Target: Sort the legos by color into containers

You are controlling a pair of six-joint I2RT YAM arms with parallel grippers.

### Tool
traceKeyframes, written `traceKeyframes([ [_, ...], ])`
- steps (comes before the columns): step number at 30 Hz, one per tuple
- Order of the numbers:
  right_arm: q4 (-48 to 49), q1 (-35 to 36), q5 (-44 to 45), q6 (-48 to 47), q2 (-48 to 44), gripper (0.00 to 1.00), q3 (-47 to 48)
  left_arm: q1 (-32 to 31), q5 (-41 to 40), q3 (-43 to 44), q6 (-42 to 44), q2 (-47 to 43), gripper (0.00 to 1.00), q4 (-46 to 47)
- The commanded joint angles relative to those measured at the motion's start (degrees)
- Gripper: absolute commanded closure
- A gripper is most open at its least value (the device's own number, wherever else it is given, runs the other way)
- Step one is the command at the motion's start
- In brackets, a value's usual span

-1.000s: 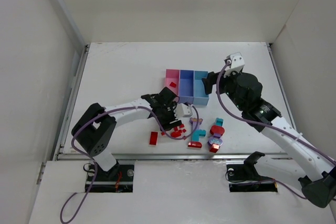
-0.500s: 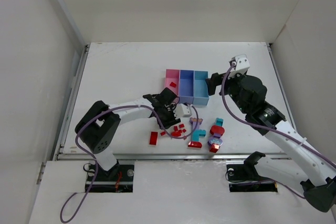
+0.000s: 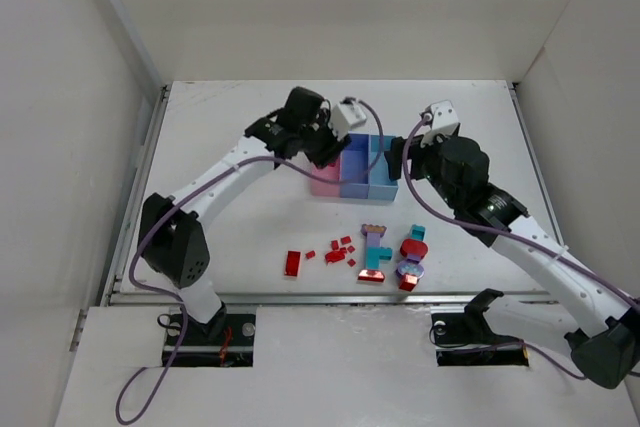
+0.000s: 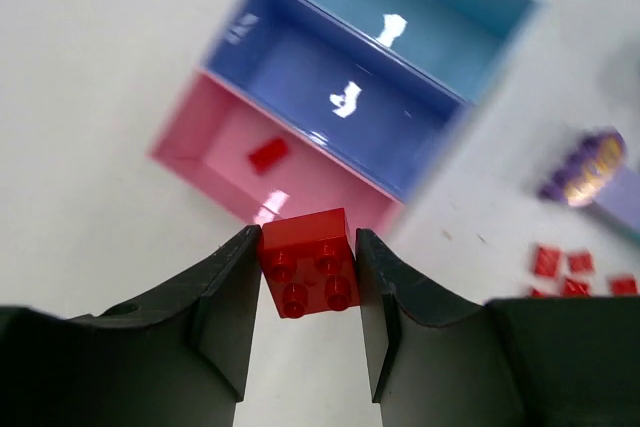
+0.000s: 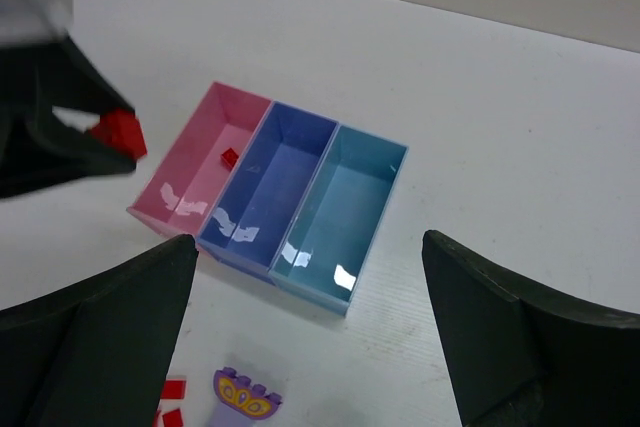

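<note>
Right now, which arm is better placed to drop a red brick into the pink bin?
Left. The left fingers clamp a red brick right at the pink bin; the right fingers stand open and empty.

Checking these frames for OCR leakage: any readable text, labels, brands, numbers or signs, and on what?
No readable text in any view.
Pink bin, purple-blue bin, light blue bin: plain walls; the white patches inside are glare, not print.
Red brick clamped in the left gripper: no mark can be read on the studs.
</note>
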Motion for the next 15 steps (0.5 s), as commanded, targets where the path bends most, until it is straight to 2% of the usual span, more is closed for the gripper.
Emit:
traceKeyframes([
  [1, 0.7, 0.2, 1.0, -0.9, 1.5, 0.01, 4.2, 2.7, -1.2, 6.1, -4.7, 4.4, 1.0, 2.6],
  [5, 0.7, 0.2, 1.5, -1.5, 2.9, 0.01, 5.3, 4.6, -4.9, 10.9, -5.2, 11.8, 0.98, 3.1],
  [6, 0.7, 0.2, 1.5, -1.5, 2.9, 0.01, 5.4, 5.4, -4.9, 10.9, -5.2, 12.3, 0.95, 3.1],
  [7, 0.7, 0.2, 1.5, -1.5, 2.9, 0.01, 5.4, 5.4, -4.9, 10.9, -4.7, 12.3, 0.91, 3.9],
  [8, 0.7, 0.2, 1.5, -2.0, 2.9, 0.01, 5.4, 5.4, -4.9, 10.9, -4.7, 12.9, 0.82, 3.9],
  [11, 0.7, 0.2, 1.5, -2.0, 3.4, 0.01, 5.4, 5.4, -4.9, 10.9, -4.0, 13.4, 0.68, 4.9],
  [12, 0.7, 0.2, 1.5, -2.5, 3.4, 0.01, 5.4, 5.4, -5.6, 10.9, -4.5, 13.4, 0.6, 4.9],
  [15, 0.7, 0.2, 1.5, -2.5, 3.9, 0.01, 5.4, 5.4, -5.6, 12.7, -5.0, 13.4, 0.47, 3.8],
])
